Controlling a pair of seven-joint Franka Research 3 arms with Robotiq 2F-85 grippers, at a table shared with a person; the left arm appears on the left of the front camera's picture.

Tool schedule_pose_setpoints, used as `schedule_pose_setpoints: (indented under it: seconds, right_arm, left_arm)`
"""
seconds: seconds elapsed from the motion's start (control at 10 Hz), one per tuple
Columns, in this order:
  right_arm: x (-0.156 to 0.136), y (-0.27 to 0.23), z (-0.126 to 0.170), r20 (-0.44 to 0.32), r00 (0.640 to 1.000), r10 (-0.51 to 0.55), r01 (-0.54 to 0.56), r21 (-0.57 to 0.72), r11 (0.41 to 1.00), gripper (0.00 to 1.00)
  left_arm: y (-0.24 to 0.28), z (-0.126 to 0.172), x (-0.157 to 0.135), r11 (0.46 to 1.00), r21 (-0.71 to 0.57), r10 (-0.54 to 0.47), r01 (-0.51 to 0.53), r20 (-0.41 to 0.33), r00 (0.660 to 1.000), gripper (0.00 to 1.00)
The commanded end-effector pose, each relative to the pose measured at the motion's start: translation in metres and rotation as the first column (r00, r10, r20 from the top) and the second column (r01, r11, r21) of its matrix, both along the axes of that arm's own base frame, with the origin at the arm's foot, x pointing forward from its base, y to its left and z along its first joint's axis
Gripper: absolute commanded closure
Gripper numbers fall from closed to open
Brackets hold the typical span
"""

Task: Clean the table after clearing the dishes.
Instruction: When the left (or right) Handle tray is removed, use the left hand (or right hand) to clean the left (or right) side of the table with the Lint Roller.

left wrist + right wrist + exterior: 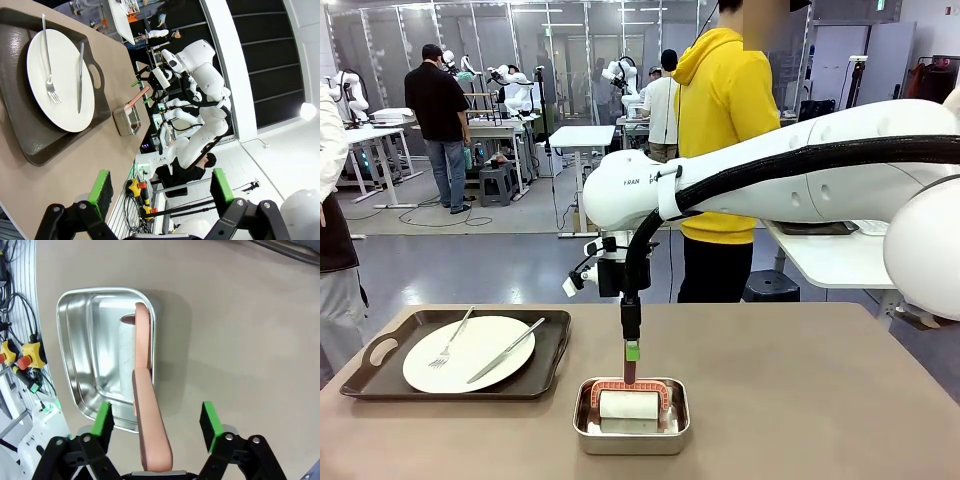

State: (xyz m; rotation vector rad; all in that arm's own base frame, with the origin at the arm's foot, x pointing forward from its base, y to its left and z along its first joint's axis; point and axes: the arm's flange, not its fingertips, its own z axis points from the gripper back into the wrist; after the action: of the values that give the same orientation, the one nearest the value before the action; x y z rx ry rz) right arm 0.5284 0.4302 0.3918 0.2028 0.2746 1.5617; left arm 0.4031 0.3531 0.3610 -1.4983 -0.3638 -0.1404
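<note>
On the table (800, 380), left: dark tray (552, 340) carrying a white plate (470, 355), with fork (448, 345) and knife (507, 350) lying on it.
Steel pan (630, 443): near the front edge, just beside the tray; holds a white roller (628, 405) with a pink handle (142, 345).
Right pincer (156, 410): spread, pads either side of the handle, seemingly not touching it.
Left pincer (160, 175): spread wide, well apart from the tray.

- counter (800, 400): plain matte grey-brown
- tray (556, 340): dark brown
- plate (490, 335): white; fork (453, 338), knife (506, 352) silver
- pan (585, 425): bare steel
- roller handle (150, 410): salmon pink
- right pincer (155, 416) pads (104, 419): green
</note>
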Motion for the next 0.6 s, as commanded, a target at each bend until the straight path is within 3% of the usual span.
schedule_pose_setpoints:
  seconds: [0.0, 0.5]
  right_arm:
    - [-0.0129, -0.0046, -0.0022, 0.0, 1.0, 0.007, -0.007, 0.034, 0.999, 0.33]
    - [-0.0151, -0.0062, -0.004, 0.004, 1.0, -0.006, 0.006, 0.05, 0.999, 0.83]
  left_arm:
    - [0.0, 0.0004, -0.0048, 1.0, 0.008, 0.001, -0.001, 0.001, 1.0, 0.0]
    - [0.0, 0.0004, -0.0048, 1.0, 0.008, 0.001, -0.001, 0.001, 1.0, 0.0]
